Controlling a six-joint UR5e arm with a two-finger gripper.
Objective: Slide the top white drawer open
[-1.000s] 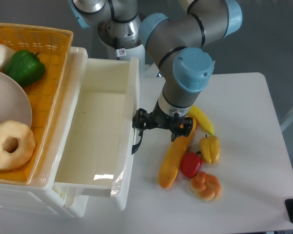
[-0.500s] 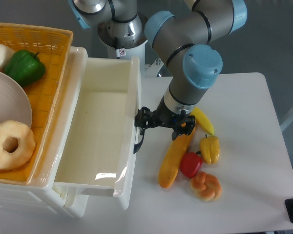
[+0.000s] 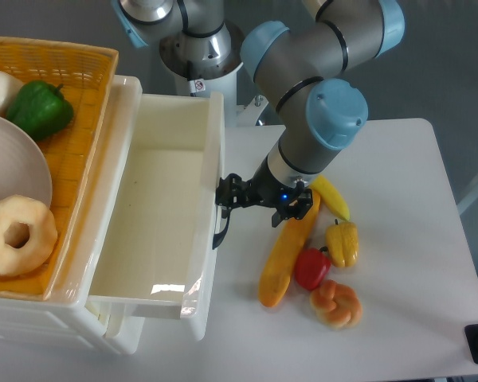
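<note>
The top white drawer [image 3: 155, 219] is standing well open at left; the gripper [image 3: 225, 198] is open at its black handle [image 3: 220, 227]. Risk: further pulling overextending it, tipping the tray

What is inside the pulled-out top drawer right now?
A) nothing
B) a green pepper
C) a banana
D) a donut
A: the top drawer shows only its bare white floor, with the gripper at its black handle.
</note>
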